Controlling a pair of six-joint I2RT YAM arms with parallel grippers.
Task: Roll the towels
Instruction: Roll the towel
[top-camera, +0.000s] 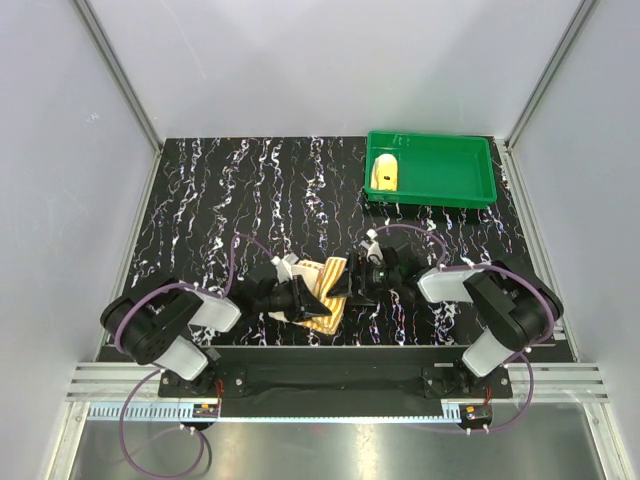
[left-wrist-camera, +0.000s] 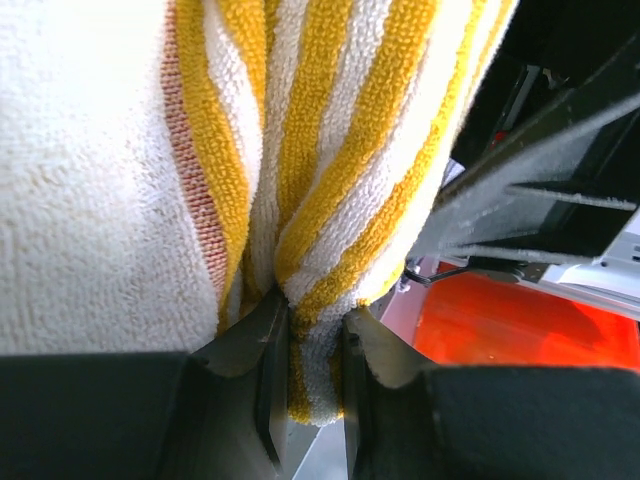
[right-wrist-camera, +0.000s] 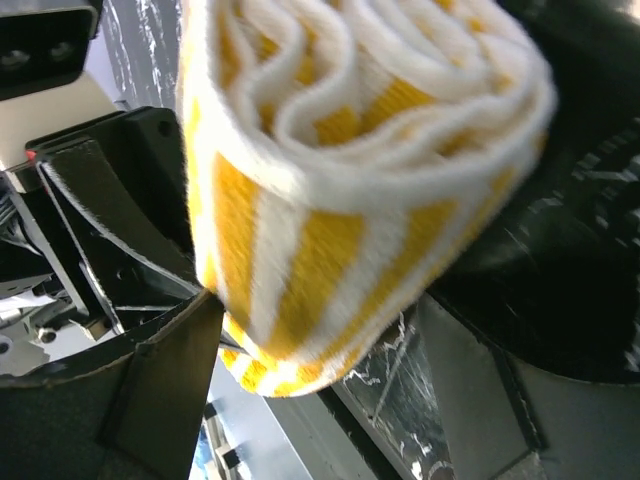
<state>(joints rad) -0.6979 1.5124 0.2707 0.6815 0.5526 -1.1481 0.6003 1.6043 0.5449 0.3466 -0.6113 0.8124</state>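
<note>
The striped towel (top-camera: 328, 271) lies bunched at the near middle of the table, between my two grippers. My left gripper (top-camera: 310, 300) is shut on a fold of it; in the left wrist view the striped towel (left-wrist-camera: 330, 150) hangs pinched between the jaws of the left gripper (left-wrist-camera: 315, 312). In the right wrist view the striped towel (right-wrist-camera: 350, 170) shows a rolled end sitting between the spread fingers of my right gripper (right-wrist-camera: 320, 310); it touches the left finger, with a gap to the right one. The plain yellow towel (top-camera: 385, 172) lies rolled in the green tray.
The green tray (top-camera: 450, 185) stands at the back right of the black marbled table (top-camera: 220, 200). Grey walls and metal frame posts enclose the table. The arms' mounting rail runs along the near edge.
</note>
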